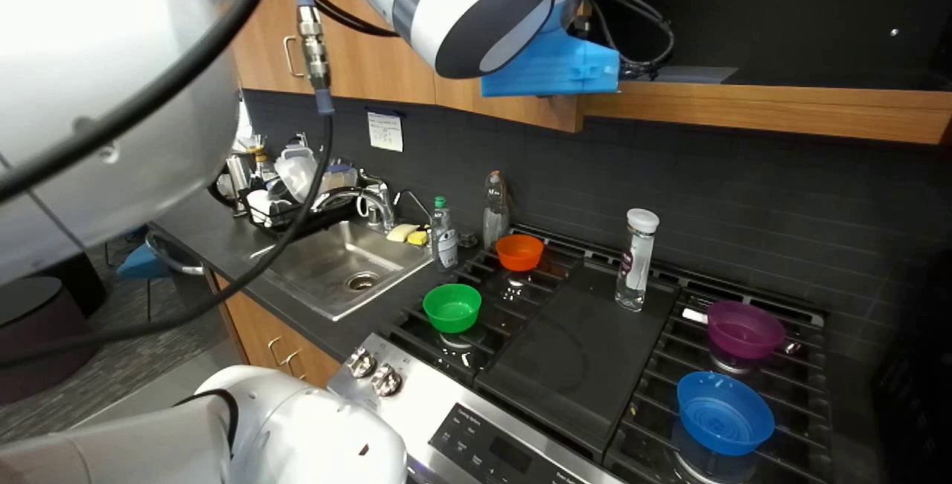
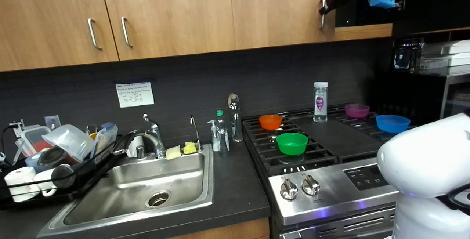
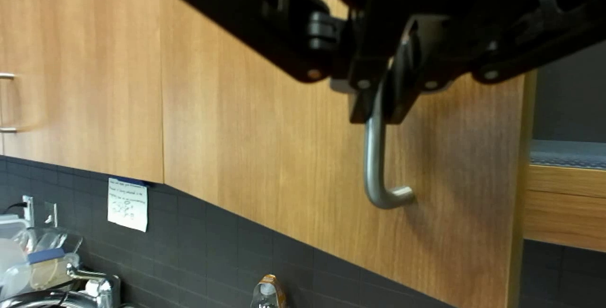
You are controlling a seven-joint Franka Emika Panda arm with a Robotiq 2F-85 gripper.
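wrist view: far left of the jaws is a neighbouring door (image 3: 80,62), and lower down a paper note (image 3: 128,206) on the dark wall (image 3: 203,237). nearer, well below the jaws, shows the top of a plain bottle (image 3: 268,294). directly behind the jaws, a wooden cabinet door (image 3: 274,147) stands angled out from its neighbour; the jaws of the gripper (image 3: 377,114) are clamped on its silver handle (image 3: 375,156), whose lower bend juts out beneath them. right of the jaws come the door's edge and the dark cabinet opening (image 3: 573,95). in an exterior view, a sink (image 2: 165,174) lies down and far left of the jaws; on the stove (image 2: 330,180), down and slightly left, an orange bowl (image 2: 270,122) and a green bowl (image 2: 292,144); straight below, a white-capped bottle (image 2: 320,101); down and right, a purple bowl (image 2: 357,111) and a blue bowl (image 2: 393,124).
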